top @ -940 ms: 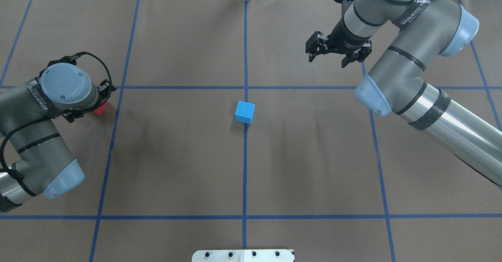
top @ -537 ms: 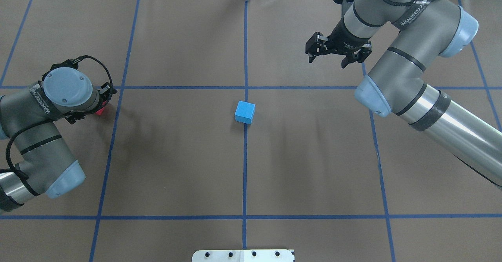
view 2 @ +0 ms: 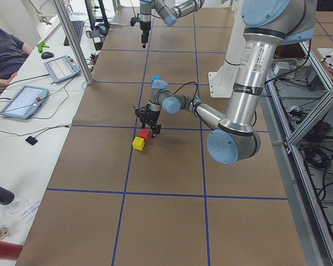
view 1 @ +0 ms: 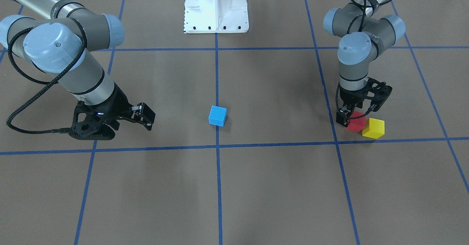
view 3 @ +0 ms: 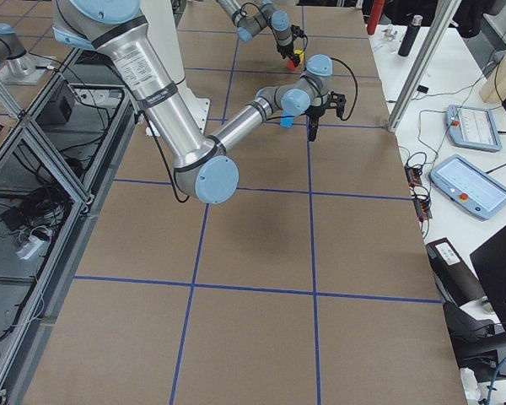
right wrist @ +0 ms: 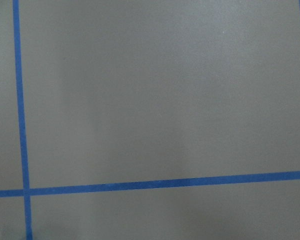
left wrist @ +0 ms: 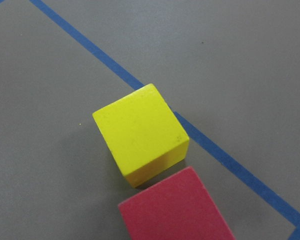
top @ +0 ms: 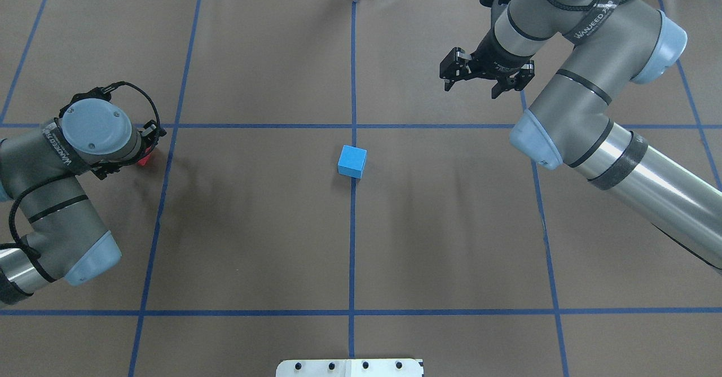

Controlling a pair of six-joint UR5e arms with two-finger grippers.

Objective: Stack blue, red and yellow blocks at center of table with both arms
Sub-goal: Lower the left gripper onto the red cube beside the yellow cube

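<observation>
The near, large arm folds back across the brown desk [view 2: 166, 221], and the left tool [view 2: 148, 127] points down right over the red block [view 2: 145, 133]. The yellow block [view 2: 138, 143] lies just beside the red one, on its near side. The right tool [view 2: 142, 39], small and far, hangs over the desk's far end. A seated person [view 2: 3, 55] shows at the view's left edge

- Right arm [top: 586, 100]: grey tubular links with black bands, pale-blue joint caps, bare silver tube, white lettering.
- Left arm [top: 56, 213]: same finish; black cable looped alongside.
- Base [view 1: 216, 6]: white, dark screw holes.
</observation>
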